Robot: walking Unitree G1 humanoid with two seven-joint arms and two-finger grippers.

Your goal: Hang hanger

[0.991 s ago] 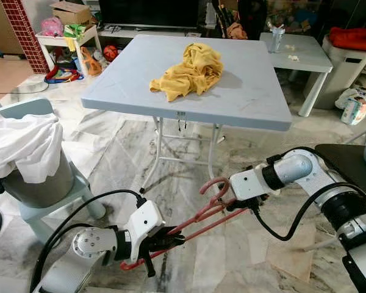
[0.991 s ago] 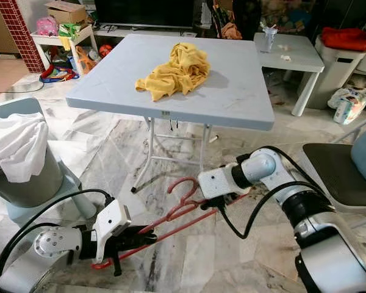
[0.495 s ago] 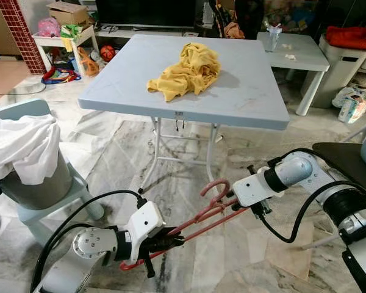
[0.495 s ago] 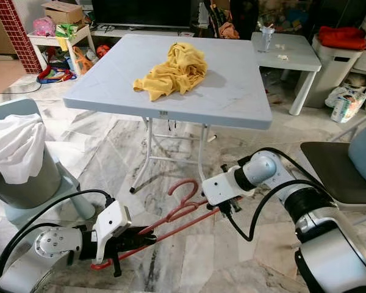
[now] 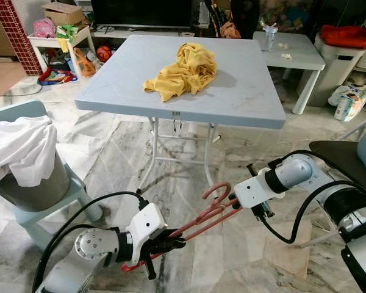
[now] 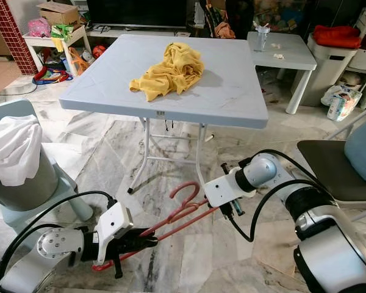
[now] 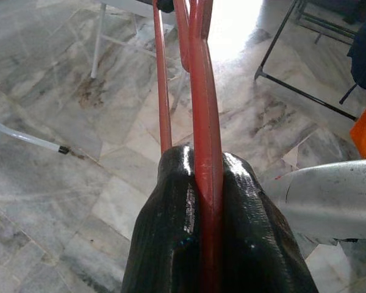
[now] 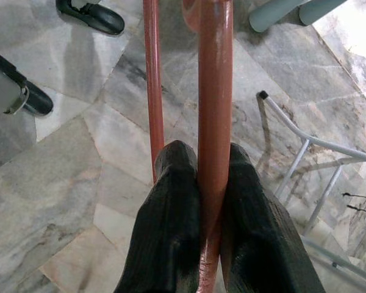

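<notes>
Right arm has shifted slightly outward since a second ago; hanger barely moved, both ends gripped.

Near: left gripper (image 5: 171, 243) is clamped on one end of the red hanger (image 5: 198, 221), right gripper (image 5: 237, 205) is clamped by the hook; hanger is held high above the marble floor (image 5: 116, 159). Beyond: table (image 5: 244, 91) with yellow cloth (image 5: 184, 70). Risk: arms pulling apart could bend the hanger or slip a grip; no rail in sight.

light: bright, even indoor | glare: marble floor (image 7: 244, 30) | focus: sharp, fingers (image 8: 171, 244) slightly soft
</notes>
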